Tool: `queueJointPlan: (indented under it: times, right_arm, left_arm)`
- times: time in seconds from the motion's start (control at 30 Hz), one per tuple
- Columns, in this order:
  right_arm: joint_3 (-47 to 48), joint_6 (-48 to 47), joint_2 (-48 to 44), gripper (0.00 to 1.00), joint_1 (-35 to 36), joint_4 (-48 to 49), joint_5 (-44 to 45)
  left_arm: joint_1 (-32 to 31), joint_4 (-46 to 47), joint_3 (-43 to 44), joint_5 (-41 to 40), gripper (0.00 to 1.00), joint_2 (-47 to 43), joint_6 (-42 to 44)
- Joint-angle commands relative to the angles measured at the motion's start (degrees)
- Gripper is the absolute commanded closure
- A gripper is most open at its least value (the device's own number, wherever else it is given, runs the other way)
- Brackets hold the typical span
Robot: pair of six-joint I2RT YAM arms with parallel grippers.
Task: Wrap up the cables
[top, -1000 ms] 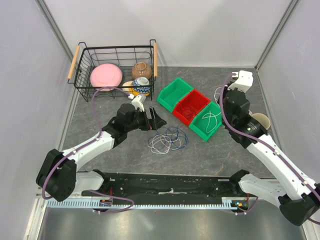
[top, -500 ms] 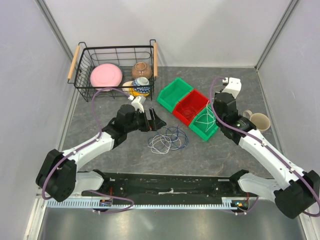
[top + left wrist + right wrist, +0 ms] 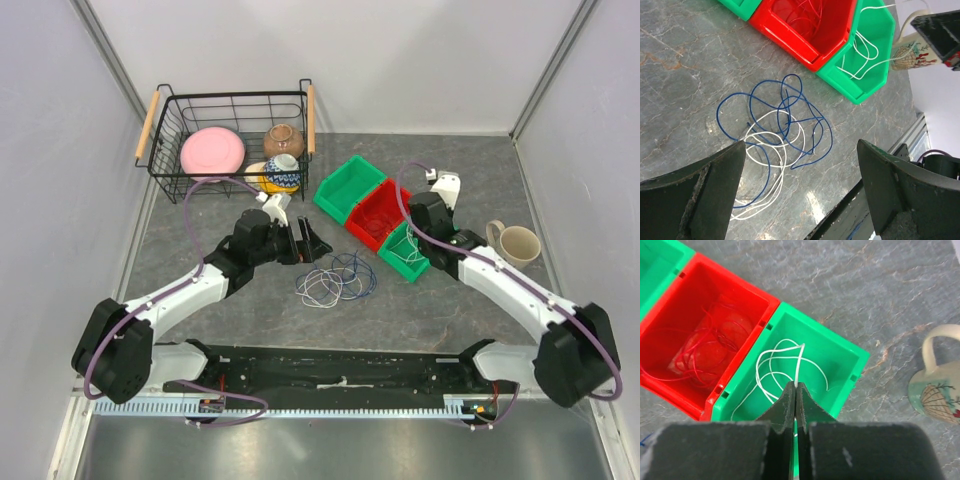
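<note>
A blue cable (image 3: 345, 272) and a white cable (image 3: 317, 290) lie tangled in loose loops on the table; both show in the left wrist view, blue (image 3: 785, 107) and white (image 3: 771, 150). My left gripper (image 3: 307, 243) is open and empty just behind them. A red cable (image 3: 710, 347) lies in the red bin (image 3: 767, 305). My right gripper (image 3: 796, 386) is shut on another white cable (image 3: 771, 360) and holds it over the right green bin (image 3: 407, 267), where its loops rest.
Another green bin (image 3: 348, 187) stands left of the red bin (image 3: 385, 207). A wire basket (image 3: 232, 190) with a pink plate and bowls is at the back left. A beige mug (image 3: 517, 243) stands at the right. A black rail runs along the near edge.
My right arm has swung left and down from beside the mug to over the right green bin, carrying the white cable. The left arm has not moved.
</note>
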Motion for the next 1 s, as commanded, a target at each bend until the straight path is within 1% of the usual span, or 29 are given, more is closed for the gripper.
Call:
queueJointPlan:
  times: [0.0, 0.13, 0.2, 0.3, 0.33, 0.37, 0.4, 0.43, 0.5, 0.6, 0.63, 0.7, 0.73, 0.77, 0.8, 0.9, 0.93, 0.97]
  right_arm:
    - [0.0, 2.2, 5.2, 1.0, -0.3, 2.4, -0.9]
    - [0.8, 3.1, 9.2, 1.0, -0.4, 2.9, -1.3]
    - [0.7, 3.4, 11.0, 1.0, -0.4, 2.8, -1.9]
    - [-0.1, 4.8, 11.6, 0.96, -0.4, 2.6, -1.8]
    - [-0.5, 4.9, 11.7, 0.9, -0.3, 2.6, -1.8]
    - [-0.6, 5.1, 11.7, 0.87, -0.4, 2.6, -2.0]
    - [-0.6, 5.1, 11.7, 0.84, -0.4, 2.0, -2.2]
    - [-0.3, 5.1, 11.2, 0.79, -0.4, 1.6, -2.0]
    - [0.2, 3.9, 9.9, 0.75, -0.3, 0.1, -1.6]
    - [1.7, 0.0, 4.8, 0.5, -0.4, -0.8, -3.1]
    - [2.4, -0.9, 1.9, 0.38, -0.4, -0.9, -3.6]
    - [2.9, -2.8, -1.0, 0.27, -0.3, -1.4, -4.4]
    - [3.3, -3.4, -3.7, 0.08, -0.4, -1.4, -5.1]
    - [3.4, -4.1, -4.9, 0.02, -0.4, -1.4, -5.7]
    - [3.5, -4.9, -6.1, 0.02, -0.4, -1.4, -6.1]
    - [3.0, -7.0, -9.8, 0.02, -0.4, -0.5, -11.6]
    - [2.6, -8.7, -10.6, 0.02, -0.4, 0.3, -16.4]
    - [2.3, -9.0, -10.8, 0.02, -0.4, 1.4, -18.7]
  left_arm:
    - [-0.2, -1.9, -0.7, 0.3, 0.0, -1.4, -2.2]
    - [-0.2, -2.8, -1.7, -0.6, 0.0, -2.7, -3.1]
    - [-0.2, -5.0, -1.7, -1.4, 0.0, -3.3, -3.0]
    - [-0.2, -6.9, -2.2, -3.4, 0.0, -4.4, -3.0]
    - [-0.3, -7.0, -2.4, -3.7, 0.0, -4.6, -3.1]
    - [-0.2, -7.0, -2.6, -4.4, 0.0, -5.2, -3.1]
    - [-0.2, -9.0, -2.7, -4.7, 0.0, -5.3, -3.1]
    - [-0.2, -9.3, -2.8, -5.0, 0.0, -5.4, -3.0]
    - [-0.2, -9.6, -3.1, -5.9, 0.0, -6.0, -3.0]
    - [-0.2, -9.5, -3.0, -6.6, 0.0, -5.3, -2.8]
    - [-0.3, -9.6, -2.8, -6.9, 0.0, -4.6, -3.0]
    - [-0.3, -9.7, -1.9, -7.1, 0.0, -3.6, -3.5]
    - [-0.2, -9.9, -0.8, -7.1, 0.0, -1.8, -3.6]
    - [-0.2, -10.3, -0.2, -7.1, 0.0, -1.0, -3.7]
    - [-0.2, -10.5, 0.6, -7.1, 0.0, 0.4, -3.9]
    - [-0.3, -10.9, 4.2, -5.4, 0.0, 5.7, -3.2]
    - [-0.4, -11.2, 6.4, -5.1, 0.02, 8.5, -3.1]
    - [-0.4, -12.5, 7.6, -4.8, 0.05, 9.9, -3.0]
